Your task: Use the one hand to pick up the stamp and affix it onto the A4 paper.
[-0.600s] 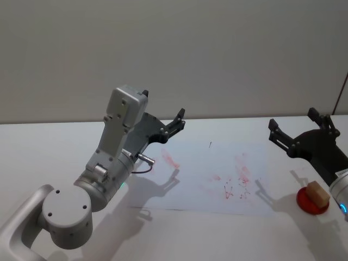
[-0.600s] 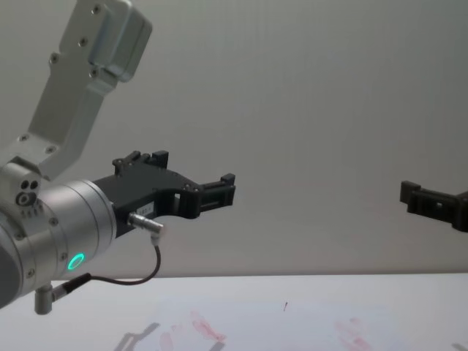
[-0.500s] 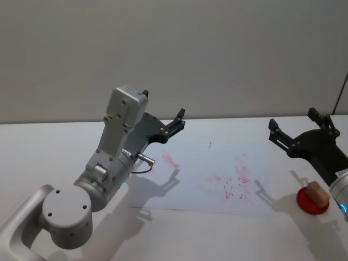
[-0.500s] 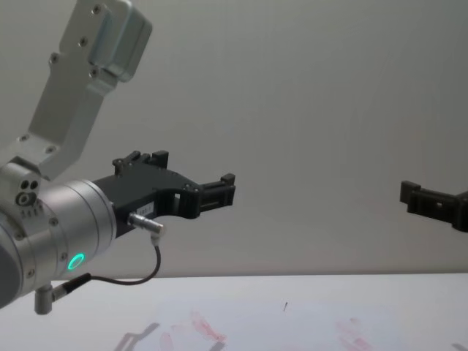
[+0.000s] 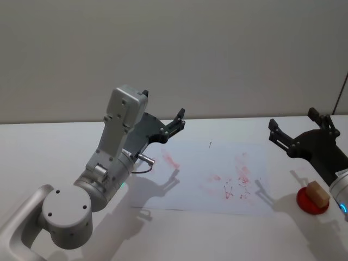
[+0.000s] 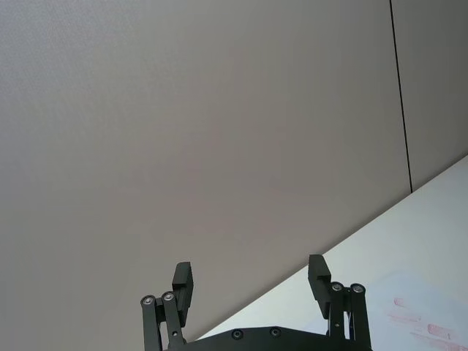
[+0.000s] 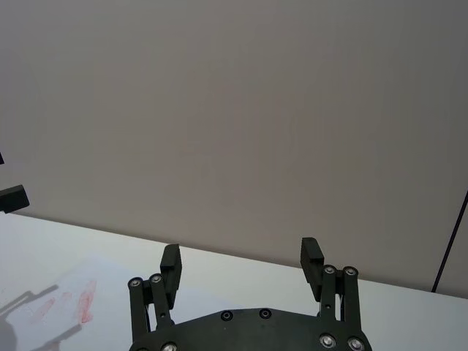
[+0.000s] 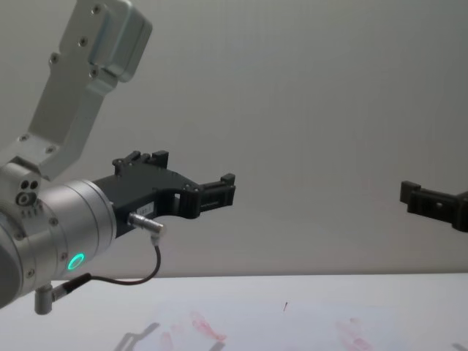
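The stamp (image 5: pixel 317 194) sits on its red ink pad (image 5: pixel 306 205), right of the A4 paper (image 5: pixel 206 179). Right gripper (image 5: pixel 292 120) and left gripper (image 6: pixel 249 267) hover agape, empty.

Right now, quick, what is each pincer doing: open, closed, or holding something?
Left pincer: open, holding nothing.
Right pincer: open, holding nothing.

I see nothing change over this half second; the left gripper (image 6: pixel 249 268) and right gripper (image 7: pixel 240 252) show no shift.
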Action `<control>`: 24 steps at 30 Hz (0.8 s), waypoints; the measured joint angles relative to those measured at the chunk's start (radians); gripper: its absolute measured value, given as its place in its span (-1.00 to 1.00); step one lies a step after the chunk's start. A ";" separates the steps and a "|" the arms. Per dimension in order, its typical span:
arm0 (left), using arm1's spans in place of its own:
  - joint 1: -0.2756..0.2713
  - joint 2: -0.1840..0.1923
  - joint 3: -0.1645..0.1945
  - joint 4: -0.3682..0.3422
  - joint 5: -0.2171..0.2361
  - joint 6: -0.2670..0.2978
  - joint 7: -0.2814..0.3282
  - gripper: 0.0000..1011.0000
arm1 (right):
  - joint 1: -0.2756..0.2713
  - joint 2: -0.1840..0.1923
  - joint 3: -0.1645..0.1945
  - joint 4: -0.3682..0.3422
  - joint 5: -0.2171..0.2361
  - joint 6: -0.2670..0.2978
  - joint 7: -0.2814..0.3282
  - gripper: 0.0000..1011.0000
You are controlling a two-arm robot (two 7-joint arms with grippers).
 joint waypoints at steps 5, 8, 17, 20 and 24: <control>0.000 0.000 0.000 0.000 0.000 0.000 0.000 0.98 | 0.000 0.000 0.000 0.000 0.000 0.000 0.000 0.98; 0.000 0.000 0.000 0.000 0.000 0.000 0.000 0.98 | 0.000 0.000 0.000 0.000 0.000 0.000 0.000 0.98; 0.000 0.000 0.000 0.000 0.000 0.000 0.000 0.98 | 0.000 0.000 0.000 0.000 0.000 0.000 0.000 0.98; 0.000 0.000 0.000 0.000 0.000 0.000 0.000 0.98 | 0.000 0.000 0.000 0.000 0.000 0.000 0.000 0.98; 0.000 0.000 0.000 0.000 0.000 0.000 0.000 0.98 | 0.000 0.000 0.001 0.000 0.000 0.000 0.000 0.98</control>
